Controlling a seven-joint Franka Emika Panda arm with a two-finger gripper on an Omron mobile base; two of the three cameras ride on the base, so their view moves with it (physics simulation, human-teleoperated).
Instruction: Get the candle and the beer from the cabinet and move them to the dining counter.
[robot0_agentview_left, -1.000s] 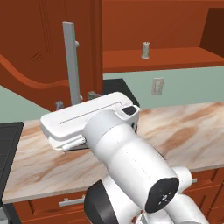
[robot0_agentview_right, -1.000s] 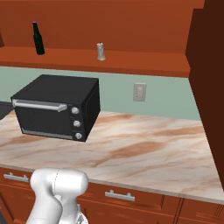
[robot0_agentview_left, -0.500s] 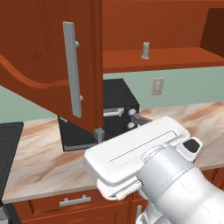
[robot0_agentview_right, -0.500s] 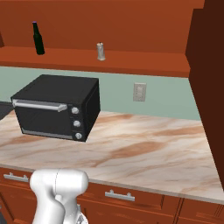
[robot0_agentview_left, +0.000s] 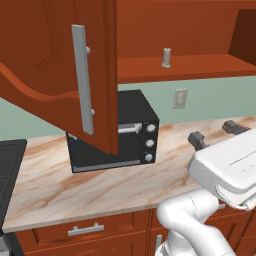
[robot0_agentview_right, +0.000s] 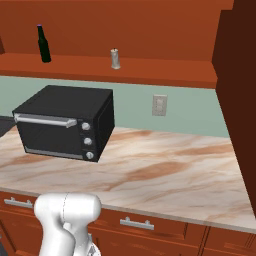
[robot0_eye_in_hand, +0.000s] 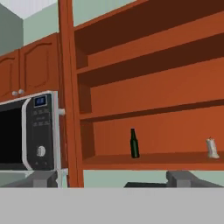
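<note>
The arm has swung away from the cabinet (robot0_agentview_left: 60, 75) door and now sits low right in the left base view, gripper (robot0_agentview_left: 217, 134) out over the counter (robot0_agentview_left: 50, 185) edge. A sec ago it was up by the long grey bar handle (robot0_agentview_left: 82, 85); the door now stands wide open, as it already did then. So the opening step looks done and the arm is backing off w/ nothing in hand.

Fingers (robot0_agentview_left: 198, 140) are spread wide apart, nothing between them (they were already spread wide a sec ago).

Shelf is now exposed. The beer (robot0_agentview_right: 43, 44) stands upright on the lowest shelf, left of the candle (robot0_agentview_right: 115, 59), the two well apart, both untouched. In the hand view the beer (robot0_eye_in_hand: 134, 143) is roughly centre and the candle (robot0_eye_in_hand: 212, 148) far right, w/ a microwave (robot0_eye_in_hand: 28, 131) to the left, so the hand faces the shelf from a distance.

Dining counter isn't visible here. My read: access sorted, both pickups still to do; next is prob a reach to one item.
</note>
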